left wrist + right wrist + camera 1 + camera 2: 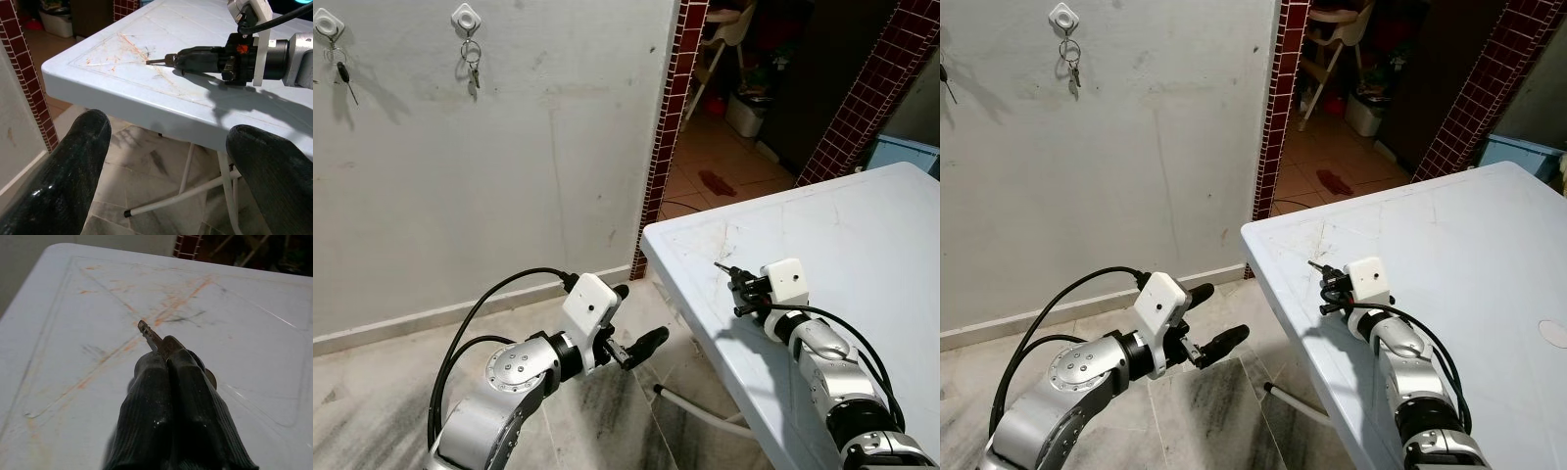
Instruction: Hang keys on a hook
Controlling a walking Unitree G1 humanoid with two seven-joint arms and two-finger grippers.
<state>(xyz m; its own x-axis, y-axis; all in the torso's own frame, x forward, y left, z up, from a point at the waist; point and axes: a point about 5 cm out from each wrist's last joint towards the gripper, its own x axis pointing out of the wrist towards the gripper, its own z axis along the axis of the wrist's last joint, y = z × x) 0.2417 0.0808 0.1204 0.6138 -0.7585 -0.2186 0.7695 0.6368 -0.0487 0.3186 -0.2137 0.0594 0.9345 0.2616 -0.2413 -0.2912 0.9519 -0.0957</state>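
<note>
Metal key (155,340) between right fingers (171,382), above table (862,235)

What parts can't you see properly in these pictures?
- Key in the right gripper: the closed fingers cover part of its head, so any ring is hidden.
- Keys on the wall hooks: too small to count.
- Table: cut off by the picture's right edge.

Key (155,340): small, metal, dull grey-brown. Blade is sticking out from between two black fingers (171,396) pressing together on its head; tip is pointing forward, just above the white desk (862,245). Two white hooks (467,16) are sitting high on the wall, each already carrying keys (472,73) dangling from a ring.
</note>
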